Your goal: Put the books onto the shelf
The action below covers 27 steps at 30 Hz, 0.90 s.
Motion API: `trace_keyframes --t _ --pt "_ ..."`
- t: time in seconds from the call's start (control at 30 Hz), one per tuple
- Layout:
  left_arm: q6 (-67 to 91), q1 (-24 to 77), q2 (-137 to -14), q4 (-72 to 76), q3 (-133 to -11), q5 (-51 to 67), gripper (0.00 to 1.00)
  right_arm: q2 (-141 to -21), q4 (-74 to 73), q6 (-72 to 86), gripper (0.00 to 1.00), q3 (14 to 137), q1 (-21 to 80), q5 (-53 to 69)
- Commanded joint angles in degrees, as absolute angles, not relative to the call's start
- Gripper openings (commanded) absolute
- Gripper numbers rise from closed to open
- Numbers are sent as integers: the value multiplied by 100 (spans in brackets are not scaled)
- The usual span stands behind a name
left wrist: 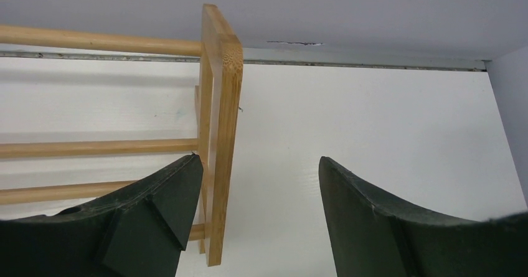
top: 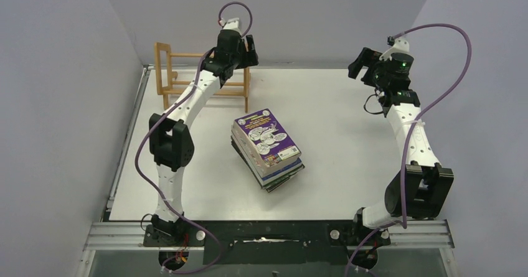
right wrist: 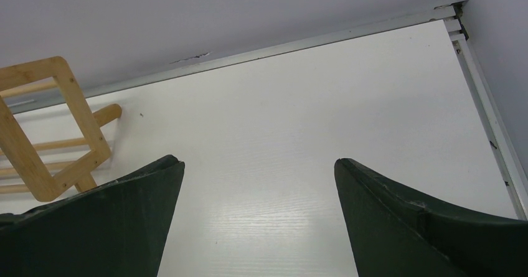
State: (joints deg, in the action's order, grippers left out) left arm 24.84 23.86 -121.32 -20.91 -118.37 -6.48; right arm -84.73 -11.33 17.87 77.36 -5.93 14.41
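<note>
The left gripper (left wrist: 258, 165) hangs over the right end of the shelf (top: 164, 68) with its jaws spread. They straddle the shelf's upright end frame (left wrist: 221, 103), which stands between them, close against the left finger and well clear of the right one. I cannot tell whether the left finger touches the wood. That placement suggests the arm means to grip or steady the frame, or nudge the rack into a better position, rather than deliver anything, since nothing is held between the jaws. The dowel rails (left wrist: 93, 146) run off to the left and carry no book. The right gripper (right wrist: 258, 165) is also spread wide and empty. It is held high over the bare far right of the table (top: 336, 115), probably parked out of the way. The books (top: 268, 140) lie flat in one slightly skewed stack at the middle of the table, purple cartoon cover on top, well apart from both grippers and from the shelf in the far left corner, so none has been shelved yet.
</note>
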Motion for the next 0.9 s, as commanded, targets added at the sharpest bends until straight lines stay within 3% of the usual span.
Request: trace_keyframes --t 0.0,0.2,0.47,0.87 --pt "2460 2364 -12379 -2123 -12251 -942 68 -8193 -980 1768 98 7807 -567 1472" --pt "2435 2364 -12734 -2154 -12531 -1063 65 -8137 -956 1758 98 7703 -568 1468" --pt "2531 2479 -12879 -1960 -12660 -1027 30 -8069 -958 1758 98 7537 -566 1462" --pt "2676 3097 -13765 -2314 -14150 -1282 14 -7972 -1060 1710 98 7339 -588 1293"
